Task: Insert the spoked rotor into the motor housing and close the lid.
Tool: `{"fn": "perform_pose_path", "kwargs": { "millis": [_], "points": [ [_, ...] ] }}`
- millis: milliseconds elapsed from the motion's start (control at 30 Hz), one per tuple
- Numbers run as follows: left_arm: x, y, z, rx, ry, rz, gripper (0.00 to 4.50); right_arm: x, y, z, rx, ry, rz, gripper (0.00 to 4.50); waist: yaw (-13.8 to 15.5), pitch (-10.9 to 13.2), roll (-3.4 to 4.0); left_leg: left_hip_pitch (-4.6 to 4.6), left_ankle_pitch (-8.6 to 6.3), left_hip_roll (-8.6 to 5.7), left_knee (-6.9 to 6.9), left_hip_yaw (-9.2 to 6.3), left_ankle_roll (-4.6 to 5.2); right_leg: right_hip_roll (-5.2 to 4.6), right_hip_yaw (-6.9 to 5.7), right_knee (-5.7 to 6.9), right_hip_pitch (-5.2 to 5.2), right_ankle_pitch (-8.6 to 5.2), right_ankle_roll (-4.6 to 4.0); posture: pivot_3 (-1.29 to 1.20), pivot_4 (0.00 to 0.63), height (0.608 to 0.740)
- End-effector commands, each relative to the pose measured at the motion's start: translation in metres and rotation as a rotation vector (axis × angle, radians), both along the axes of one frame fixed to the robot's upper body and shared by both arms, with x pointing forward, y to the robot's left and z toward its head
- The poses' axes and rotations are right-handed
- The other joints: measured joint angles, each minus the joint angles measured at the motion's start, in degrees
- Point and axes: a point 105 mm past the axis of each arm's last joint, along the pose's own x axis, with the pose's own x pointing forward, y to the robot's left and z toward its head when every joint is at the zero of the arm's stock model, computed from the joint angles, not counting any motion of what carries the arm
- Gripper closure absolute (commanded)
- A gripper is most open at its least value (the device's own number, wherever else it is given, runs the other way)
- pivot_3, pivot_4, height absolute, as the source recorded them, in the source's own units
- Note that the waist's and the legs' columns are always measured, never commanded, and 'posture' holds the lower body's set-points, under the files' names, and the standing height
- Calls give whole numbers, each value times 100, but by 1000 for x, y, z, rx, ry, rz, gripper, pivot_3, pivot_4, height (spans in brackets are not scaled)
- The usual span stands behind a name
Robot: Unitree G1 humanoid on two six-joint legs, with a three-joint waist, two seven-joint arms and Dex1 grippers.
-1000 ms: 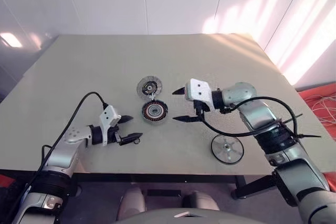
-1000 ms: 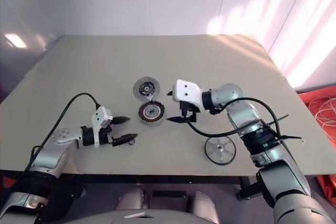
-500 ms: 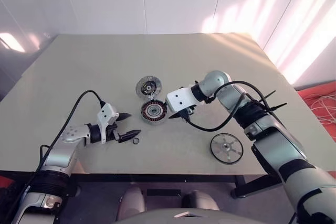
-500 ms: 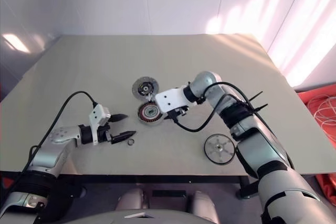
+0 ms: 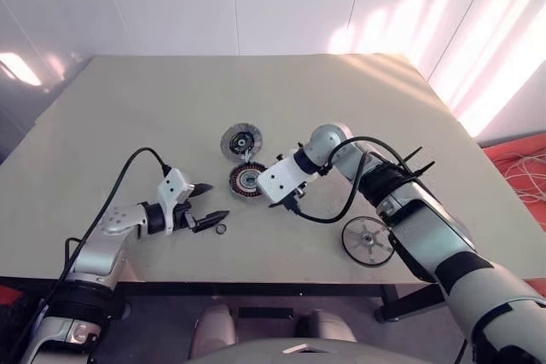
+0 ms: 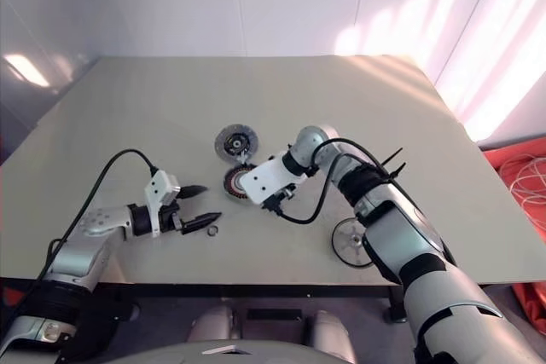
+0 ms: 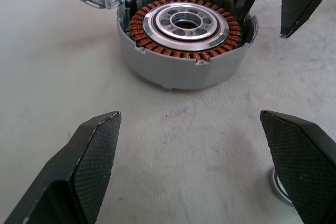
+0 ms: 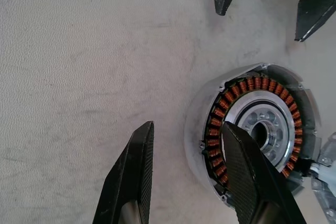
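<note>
The motor housing [image 5: 246, 180], a round cup with coppery windings, lies open at mid-table, with the grey lid [image 5: 241, 141] hinged flat behind it. The spoked rotor [image 5: 368, 240], black-rimmed, lies near the table's front edge to the right. My right gripper [image 8: 189, 127] points down at the housing's right side. Its jaws stand partly apart across the housing wall [image 8: 197, 129], one finger [image 8: 134, 177] outside and the other finger [image 8: 252, 177] over the windings. My left gripper [image 7: 189, 115] is open and empty, left of the housing [image 7: 184, 40] and pointing at it.
A tiny black ring [image 5: 221, 228] lies on the table just under my left gripper's fingertips. The beige table [image 5: 153, 117] has open room to the left, behind and to the right. A black cable loops from my right arm over the table beside the rotor.
My right gripper swung left and down from beside the housing to over its right rim, rolling its wrist, and its jaws narrowed. The left gripper stayed put.
</note>
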Motion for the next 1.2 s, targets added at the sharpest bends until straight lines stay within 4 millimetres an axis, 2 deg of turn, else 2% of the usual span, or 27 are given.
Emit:
{"fn": "perform_pose_path", "kwargs": {
  "millis": [33,400,700,1067,1167,1200],
  "points": [
    [2,-2,17,-16,-53,1,0,4,4,7,-1,-39,17,2272,-2,0,0,0,0,0,0,0,0,0,0,1,0,0,0,0,0,740],
    [4,-6,20,-18,-53,4,0,19,-7,10,-144,-130,52,2272,-3,0,0,9,3,2,3,0,-4,1,0,4,4,5,-11,0,0,740],
    [4,-4,19,-16,-52,16,0,20,-8,15,-176,-164,112,2272,-1,0,1,1,3,4,3,0,-4,2,0,3,-1,6,-12,0,0,740],
    [3,1,0,-12,-39,23,0,18,-5,24,-164,-188,155,2272,-5,0,1,-2,3,9,3,2,-4,6,0,4,-7,6,-13,0,0,740],
    [4,4,-4,-9,-39,23,0,17,-4,23,-164,-188,161,2802,-3,0,1,-2,3,9,3,2,-4,6,0,3,-7,6,-13,0,0,740],
    [5,4,-5,-9,-39,23,0,17,-4,23,-164,-189,162,3154,2,0,1,-4,3,9,3,2,-4,6,-1,3,-8,6,-13,0,0,740]
  ]
}}
